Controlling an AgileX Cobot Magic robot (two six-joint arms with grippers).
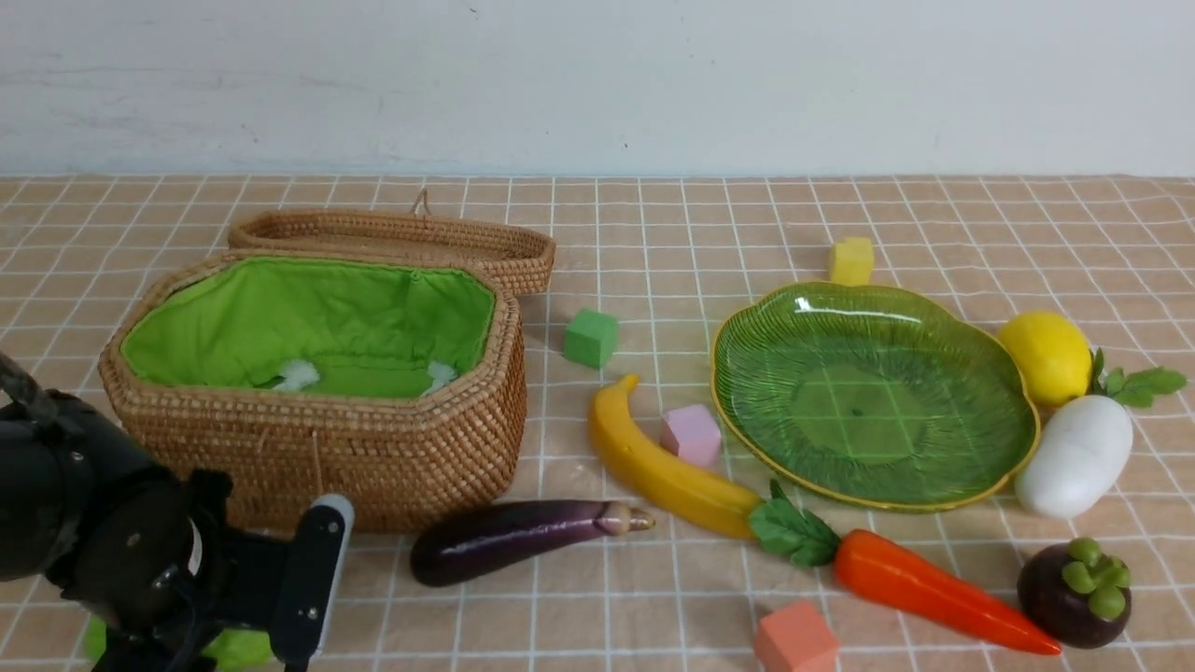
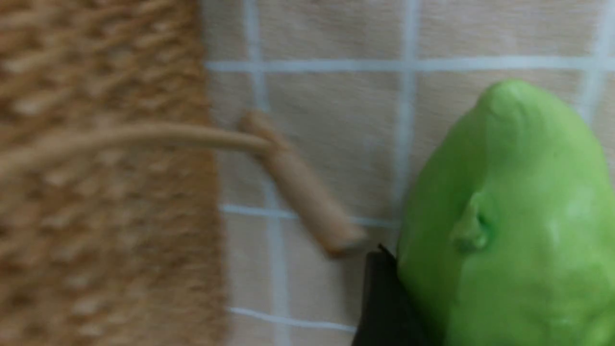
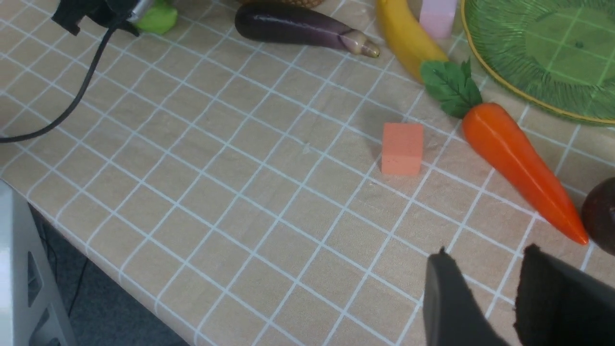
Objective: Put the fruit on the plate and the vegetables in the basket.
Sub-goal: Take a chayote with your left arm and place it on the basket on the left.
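Gourd [image 2: 509,230] lies against the left tool [image 1: 210,649], just beside basket [image 1: 373,457].

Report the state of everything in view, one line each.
basket, open, lid off
plate, empty
banana, lying on the table
lemon, on the table
mangosteen, upright on the table
carrot, lying on the table
eggplant, lying on the table
radish, lying on the table
gourd, on the table at the left pincer
left pincer, at the gourd, grip unclear
right pincer, open, empty
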